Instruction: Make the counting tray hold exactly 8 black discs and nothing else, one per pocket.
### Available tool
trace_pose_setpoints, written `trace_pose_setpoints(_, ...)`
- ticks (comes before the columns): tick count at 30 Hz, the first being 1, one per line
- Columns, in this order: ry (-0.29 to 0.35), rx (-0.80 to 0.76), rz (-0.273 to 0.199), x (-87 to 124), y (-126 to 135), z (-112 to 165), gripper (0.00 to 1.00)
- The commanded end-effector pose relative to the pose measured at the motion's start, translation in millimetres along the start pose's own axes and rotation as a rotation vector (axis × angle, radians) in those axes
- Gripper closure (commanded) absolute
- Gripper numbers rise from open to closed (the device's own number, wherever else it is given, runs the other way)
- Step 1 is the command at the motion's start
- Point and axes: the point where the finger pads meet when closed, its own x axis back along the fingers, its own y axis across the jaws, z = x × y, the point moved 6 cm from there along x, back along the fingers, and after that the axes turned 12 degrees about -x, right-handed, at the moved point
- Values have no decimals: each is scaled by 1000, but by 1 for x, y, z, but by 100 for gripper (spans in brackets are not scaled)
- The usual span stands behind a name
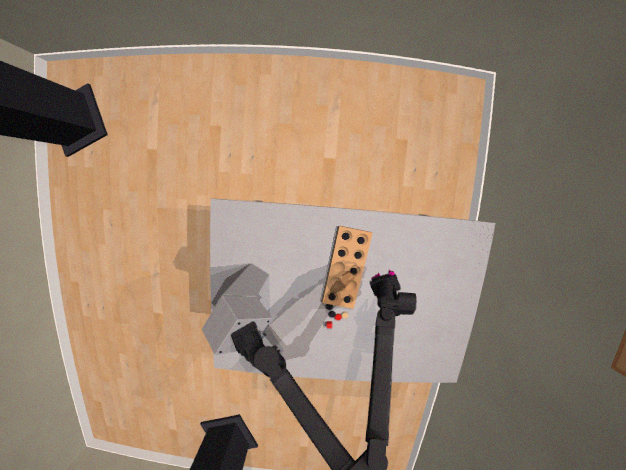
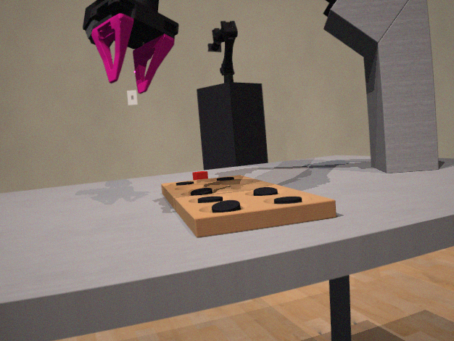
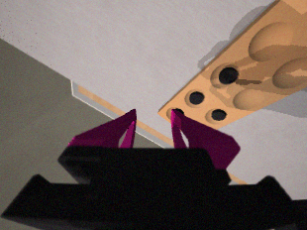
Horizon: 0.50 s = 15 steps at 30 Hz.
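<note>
— Seven black discs (image 2: 225, 206) can be counted in the wooden tray (image 2: 264, 218). Each one is seen lying flat in its own pocket.

— Where is the tray found?

— It is set flat on the gray table (image 2: 91, 234), near the middle. Three pockets are left bare in the tray's middle part. Two full rows are seen at the far end, and one full row at the near end.

— Are any pieces seen off the tray?

— Yes. A small group is gathered on the table just past the tray's near end. Two loose black discs (image 1: 329, 306) are seen there, touching or almost touching. A round red piece (image 1: 338, 316), a tan piece (image 1: 344, 314) and a red block (image 1: 328, 324) are placed just beside them.

— And the gripper (image 2: 126, 83)?

— It is held high above the table, off to one long side of the tray, not over it. Its pink fingers (image 2: 109, 54) are pointed down and are parted about halfway. Nothing is held between them.
</note>
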Motion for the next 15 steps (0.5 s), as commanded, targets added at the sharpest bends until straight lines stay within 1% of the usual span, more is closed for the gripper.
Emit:
trace_pose_setpoints(1, -10, 111, -118, 20, 47, -40, 56)
trace_pose_setpoints(5, -10, 111, -118, 20, 47, -40, 56)
trace_pose_setpoints(6, -13, 160, -172, 32, 65, -57, 56)
trace_pose_setpoints(10, -13, 160, -172, 32, 65, -57, 56)
trace_pose_setpoints(11, -20, 216, -225, 45, 82, -74, 56)
trace_pose_setpoints(14, -19, 217, -222, 45, 81, -74, 56)
trace_pose_setpoints(15, -34, 275, -280, 60, 99, -93, 56)
